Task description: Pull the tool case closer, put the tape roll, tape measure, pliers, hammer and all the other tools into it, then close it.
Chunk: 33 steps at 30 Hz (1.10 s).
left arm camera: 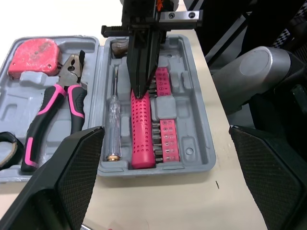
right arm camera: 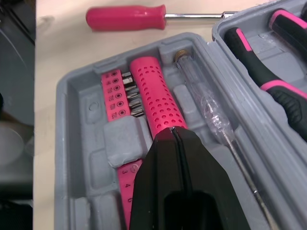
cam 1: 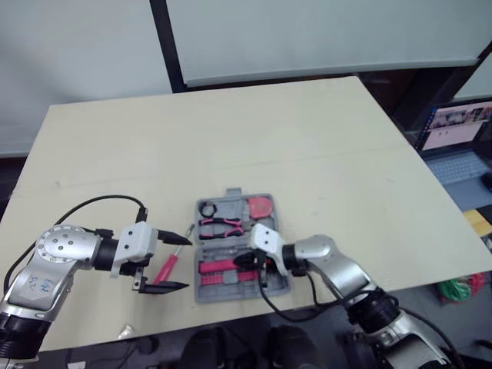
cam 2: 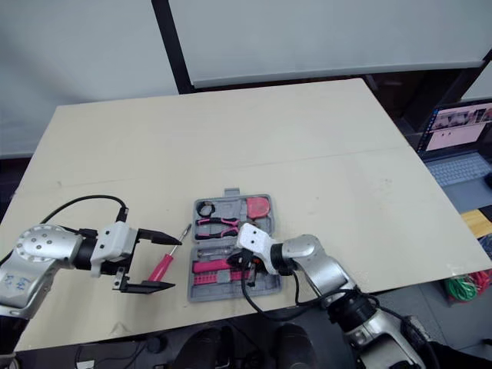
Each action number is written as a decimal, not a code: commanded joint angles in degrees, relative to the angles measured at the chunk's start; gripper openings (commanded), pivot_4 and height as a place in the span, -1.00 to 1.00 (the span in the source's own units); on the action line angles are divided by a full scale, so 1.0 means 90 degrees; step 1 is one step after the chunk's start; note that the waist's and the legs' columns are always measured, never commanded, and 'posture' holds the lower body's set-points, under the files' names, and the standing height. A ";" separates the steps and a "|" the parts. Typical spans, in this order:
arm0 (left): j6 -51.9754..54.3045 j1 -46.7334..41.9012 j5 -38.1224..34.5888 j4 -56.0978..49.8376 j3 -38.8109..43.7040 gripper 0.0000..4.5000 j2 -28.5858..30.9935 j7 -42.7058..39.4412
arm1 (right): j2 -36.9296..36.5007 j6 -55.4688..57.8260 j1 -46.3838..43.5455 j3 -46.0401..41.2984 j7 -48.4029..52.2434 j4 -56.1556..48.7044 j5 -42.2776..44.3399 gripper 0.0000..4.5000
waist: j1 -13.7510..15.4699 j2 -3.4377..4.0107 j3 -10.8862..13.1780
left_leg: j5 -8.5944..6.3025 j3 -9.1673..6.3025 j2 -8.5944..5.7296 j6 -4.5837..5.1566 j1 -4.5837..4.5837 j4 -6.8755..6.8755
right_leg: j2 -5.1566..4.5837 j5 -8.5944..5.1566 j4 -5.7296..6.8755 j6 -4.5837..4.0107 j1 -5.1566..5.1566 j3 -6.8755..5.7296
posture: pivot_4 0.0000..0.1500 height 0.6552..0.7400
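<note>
Left gripper (cam 1: pixel 185 264), jaws wide and empty, hovers at the screwdriver (cam 1: pixel 167 269) lying just left of the case (cam 1: pixel 234 193). The screwdriver looks light, rigid and apt to roll, best gripped mid-handle. Right gripper (right arm camera: pixel 173 136), fingers together, touches a pink handle (right arm camera: pixel 153 96) inside.

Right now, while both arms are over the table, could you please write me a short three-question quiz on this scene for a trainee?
1. True or false: the pink screwdriver lies inside the tool case.
2. Which tool lies next to the tape measure in the case? A) pliers B) a saw C) a wrench
3. Fill in the blank: the fingers of the left gripper are ____ (open or shut).

Key: 1 false, it lies on the table beside the case; 2 A; 3 open.
</note>
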 commanded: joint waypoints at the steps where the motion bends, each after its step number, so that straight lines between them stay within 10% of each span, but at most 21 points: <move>1: 0.0015 -0.0062 -0.0045 -0.0132 0.0030 1.00 -0.0009 0.0009 | -0.0516 0.0691 0.0435 0.0639 -0.0294 0.0635 -0.0844 -0.99 | 0.0004 -0.0007 -0.0017 | -0.0005 0.0000 0.0000 -0.0003 0.0026 -0.0004 | 0.0000 -0.0002 -0.0001 -0.0003 0.0023 0.0002 | 1.00 0.71; 16: 0.0078 -0.0283 -0.0037 -0.0074 -0.0046 1.00 -0.0058 0.0046 | -0.0561 0.1168 0.0496 0.0680 -0.0801 0.0705 -0.0843 -0.99 | 0.0051 0.0017 -0.0199 | -0.0042 -0.0012 -0.0001 -0.0041 0.0137 -0.0080 | -0.0007 -0.0006 -0.0112 -0.0010 0.0116 0.0004 | 1.00 0.71; 26: 0.0840 0.0311 -0.0578 -0.0578 0.0502 1.00 -0.0554 0.0960 | -0.0589 -0.0052 0.0994 -0.1665 -0.0421 -0.1654 0.1129 -0.99 | 0.0019 0.0047 -0.0125 | -0.0005 0.0002 -0.0008 -0.0001 0.0013 -0.0096 | -0.0009 0.0000 -0.0097 0.0000 0.0010 0.0015 | 1.00 0.71; 33: 0.1277 0.2343 -0.0746 -0.1100 0.2095 1.00 -0.0917 0.1932 | -0.2607 0.0602 0.2099 -0.4166 0.0620 -0.2531 0.2545 0.21 | 0.0043 0.0019 -0.0073 | -0.0012 -0.0001 -0.0006 0.0017 -0.0024 -0.0091 | -0.0006 0.0000 -0.0109 0.0001 -0.0010 -0.0015 | 1.00 0.71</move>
